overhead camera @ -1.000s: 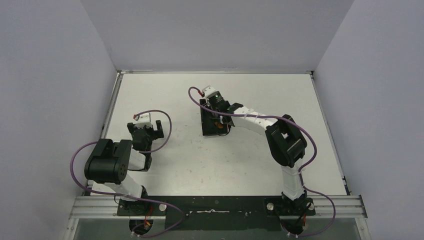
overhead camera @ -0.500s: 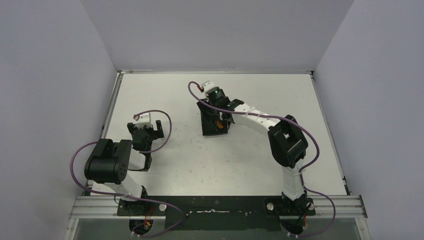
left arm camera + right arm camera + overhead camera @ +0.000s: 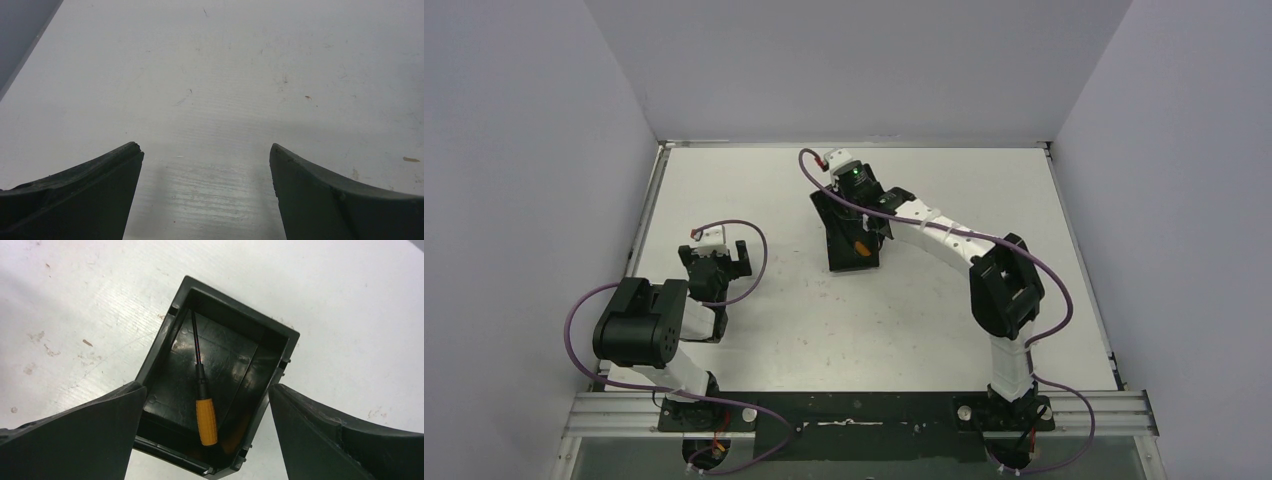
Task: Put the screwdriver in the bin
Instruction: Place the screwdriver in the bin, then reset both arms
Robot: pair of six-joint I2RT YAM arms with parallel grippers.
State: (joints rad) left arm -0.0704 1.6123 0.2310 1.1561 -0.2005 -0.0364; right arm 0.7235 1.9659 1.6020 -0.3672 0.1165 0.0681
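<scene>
The screwdriver [image 3: 206,419], orange-handled with a thin dark shaft, lies flat inside the black bin [image 3: 165,337], its tip pointing into a far corner. From above, the orange handle [image 3: 861,246] shows in the bin [image 3: 842,262] near the table's middle. My right gripper [image 3: 206,390] hovers over the bin, open, its fingers [image 3: 90,430] standing apart on either side of the bin and touching nothing. My left gripper [image 3: 205,150] is open over bare white table at the left [image 3: 724,262], holding nothing.
White table [image 3: 924,320] with scuff marks, enclosed by grey walls on three sides. The right arm [image 3: 944,240] reaches across above the bin's far end. A metal rail [image 3: 854,410] runs along the near edge.
The right gripper has opened and let go of the screwdriver, which now rests in the bin. Its wrist has drawn back toward the far side. The left arm has not moved.
</scene>
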